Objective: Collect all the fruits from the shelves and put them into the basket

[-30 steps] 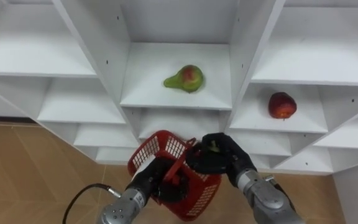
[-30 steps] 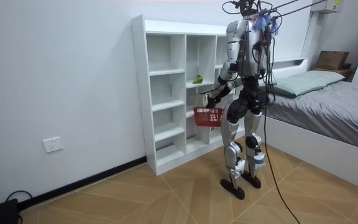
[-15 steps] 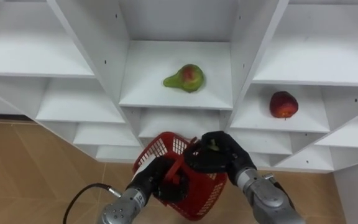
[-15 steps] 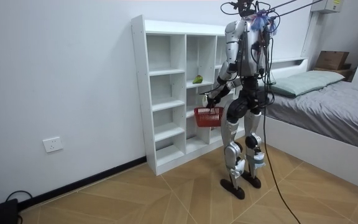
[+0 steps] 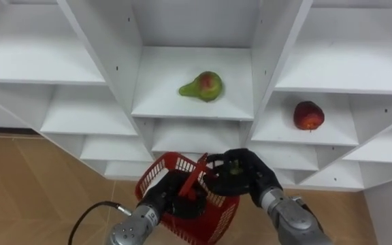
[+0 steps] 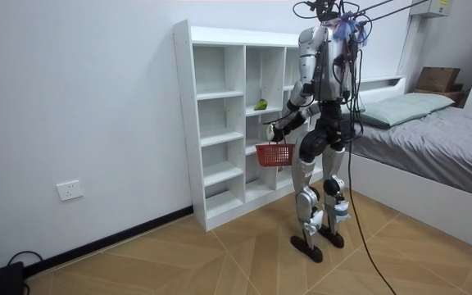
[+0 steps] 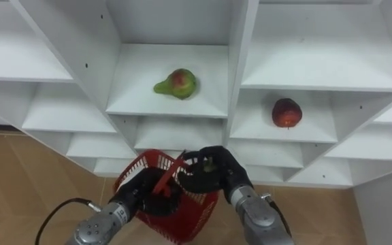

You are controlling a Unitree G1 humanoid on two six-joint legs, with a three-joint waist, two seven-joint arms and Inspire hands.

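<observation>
I stand facing a white closet [image 5: 264,41] of open shelves. A green-red pear [image 5: 203,86] lies on the middle shelf. On the shelf to its right sits a red apple [image 5: 308,115]. Low in front of me my left hand [image 5: 165,197] is shut on the handle of a red mesh basket [image 5: 209,218], which hangs nearly level. Just above the basket's rim my right hand [image 5: 250,175] is just opening beside the handle. The room view shows the basket [image 6: 274,154] at hip height before the shelves.
The other shelf compartments [image 5: 39,54] hold nothing. Wooden floor [image 5: 33,190] lies below the closet. In the room view a bed [image 6: 433,139] stands close behind me at the view's right, and a white wall [image 6: 72,98] runs to the left of the closet.
The basket has swung slightly and sits a little lower. My right hand has sunk slightly toward its rim.
</observation>
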